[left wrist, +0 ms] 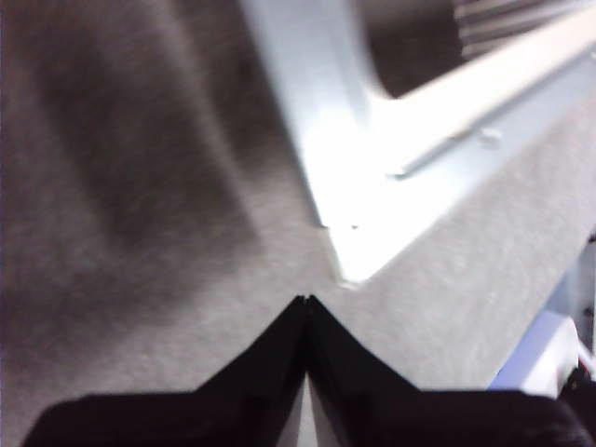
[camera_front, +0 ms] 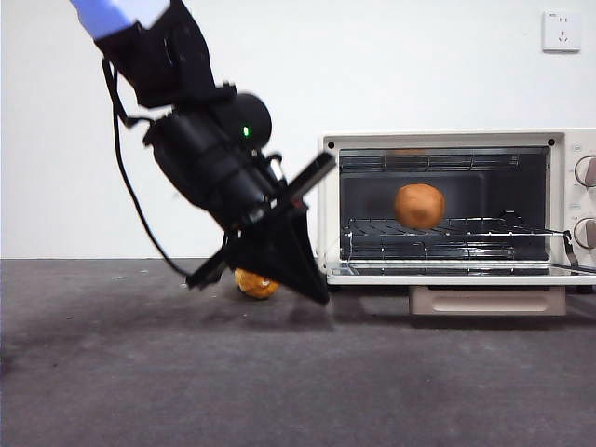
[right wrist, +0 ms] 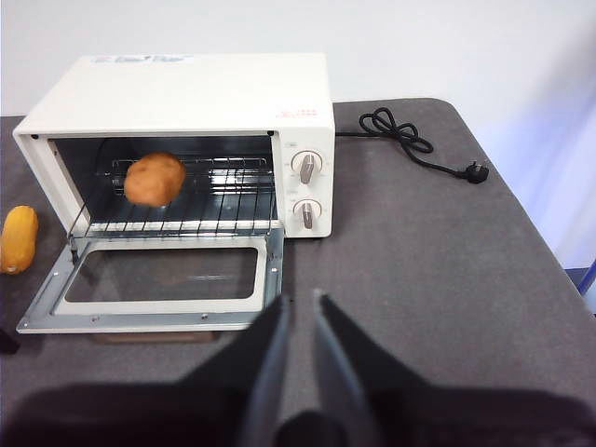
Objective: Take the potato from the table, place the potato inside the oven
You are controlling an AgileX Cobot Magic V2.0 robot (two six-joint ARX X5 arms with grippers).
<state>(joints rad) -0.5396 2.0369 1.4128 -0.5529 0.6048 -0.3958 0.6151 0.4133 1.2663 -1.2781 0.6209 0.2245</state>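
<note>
The orange-brown potato [camera_front: 419, 206] [right wrist: 154, 179] lies on the wire rack inside the cream-white oven [camera_front: 447, 138] [right wrist: 186, 88], whose glass door [camera_front: 447, 277] [right wrist: 56, 298] hangs fully open. My left gripper [camera_front: 321, 296] [left wrist: 305, 300] is shut and holds nothing. It hangs tilted just above the table [camera_front: 279, 372], beside the near left corner of the open door. My right gripper [right wrist: 300, 298] waits well back from the oven's front, its jaws a narrow gap apart and empty.
A small bumpy yellow fruit [camera_front: 256, 284] [right wrist: 19, 238] lies on the table just left of the oven, behind the left gripper. The oven's black power cord [right wrist: 400, 130] trails off to its right. A wall socket [camera_front: 562, 31] sits high on the back wall.
</note>
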